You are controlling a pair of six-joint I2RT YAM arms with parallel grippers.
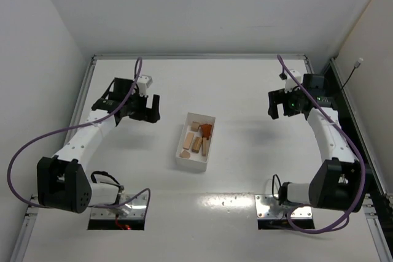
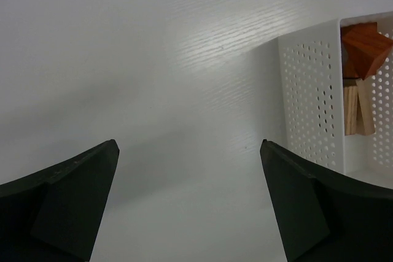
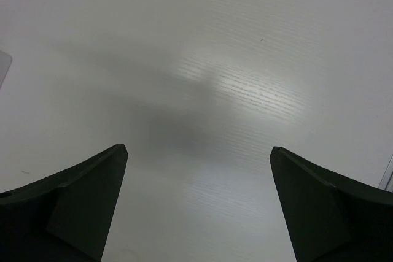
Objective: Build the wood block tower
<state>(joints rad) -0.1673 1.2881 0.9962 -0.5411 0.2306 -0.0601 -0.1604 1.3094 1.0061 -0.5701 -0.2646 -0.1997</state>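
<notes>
In the white tray [image 1: 190, 165] at the middle of the table [image 1: 245, 170], the wood blocks [image 1: 197, 144] are being held loose and unstacked, pale tan and reddish-brown. The left gripper [image 1: 147, 113] and right gripper [image 1: 279, 110] are being held wide open on either side, with nothing gripped.

Light: bright, even, white, from overhead; no hard beam.
Contrast: low in top view; white worktop [image 1: 245, 170] & walls [image 1: 202, 10] nearly blend.
Glare: speckled hot patch on worktop nr near edge, top view; streaky sheen mid-frame in both wrist views, picks out surface grain.
Shadows: soft, diffuse; grey smudge ahead of right gripper [image 3: 198, 149], fainter band ahead of left gripper [image 2: 188, 142]; tray [image 2: 310, 102] side slightly shaded.
Focus: both grippers v. dark, little detail, edges a bit soft; blocks [image 2: 365, 41] fairly crisp, colour strong.
Distortion: top view wide-angle, worktop edges converge twd back.
Res: top view coarse, blocks tiny.
</notes>
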